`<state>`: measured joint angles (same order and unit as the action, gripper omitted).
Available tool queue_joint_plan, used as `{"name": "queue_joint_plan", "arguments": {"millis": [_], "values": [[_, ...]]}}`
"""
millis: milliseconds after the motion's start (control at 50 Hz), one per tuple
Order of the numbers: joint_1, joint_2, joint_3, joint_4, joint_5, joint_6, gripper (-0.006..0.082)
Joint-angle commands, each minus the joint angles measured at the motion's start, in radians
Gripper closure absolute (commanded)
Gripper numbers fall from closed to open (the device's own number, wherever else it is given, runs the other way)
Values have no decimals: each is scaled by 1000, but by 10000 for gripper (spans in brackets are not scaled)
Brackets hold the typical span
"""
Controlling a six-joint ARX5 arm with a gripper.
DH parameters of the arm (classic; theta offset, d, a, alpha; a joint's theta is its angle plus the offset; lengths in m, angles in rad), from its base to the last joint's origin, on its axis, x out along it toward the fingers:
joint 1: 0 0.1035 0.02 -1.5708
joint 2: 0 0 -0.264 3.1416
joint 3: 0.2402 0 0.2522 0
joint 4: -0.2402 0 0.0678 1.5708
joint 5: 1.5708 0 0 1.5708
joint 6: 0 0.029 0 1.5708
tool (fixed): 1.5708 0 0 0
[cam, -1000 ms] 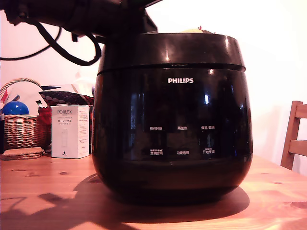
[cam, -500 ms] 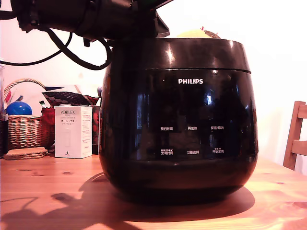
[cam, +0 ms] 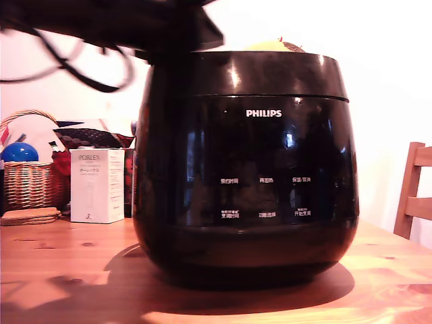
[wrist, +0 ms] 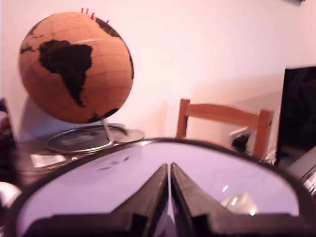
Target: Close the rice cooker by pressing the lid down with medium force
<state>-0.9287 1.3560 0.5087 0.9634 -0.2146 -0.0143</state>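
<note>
My gripper [wrist: 169, 170] shows in the wrist view: two black fingers [wrist: 150, 195] pressed together to a point with just a thin line between them, holding nothing, lying over the glossy round black lid [wrist: 232, 173], whose top reflects the pale wall. I cannot tell from this view whether the fingertips touch that surface.

The exterior view gives what the wrist view cannot: the whole large glossy black rounded rice cooker [cam: 246, 169] standing in the middle of the orange-brown wooden table [cam: 61, 270], white PHILIPS lettering and small white button labels on its front. There the lid [cam: 263, 73] sits down on the body, a thin seam running under it. My dark arm [cam: 115, 23] comes in blurred from the exterior view's left above the cooker, with a black cable [cam: 101, 81] looping below it; the gripper itself is visible there, blurred, at the arm's end.

At the exterior view's left stand a white PORLEX box [cam: 97, 185] and a woven wicker basket [cam: 30, 182] holding a blue ball [cam: 18, 152]. A wooden chair back [cam: 413, 196] shows at that view's right.

The wrist view shows, beyond the lid, a cork-coloured globe with dark continents [wrist: 76, 66] on a metal ring stand, and a wooden chair back [wrist: 222, 121].
</note>
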Motion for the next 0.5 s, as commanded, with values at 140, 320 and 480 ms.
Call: {"name": "queue_joint_plan", "arguments": {"millis": [140,320,480], "values": [[18,-136,-22,-9,-14,89,786],[31,-258,-22,-80,-56,130,786],[58,-356,-22,-166,-109,176,786]]}}
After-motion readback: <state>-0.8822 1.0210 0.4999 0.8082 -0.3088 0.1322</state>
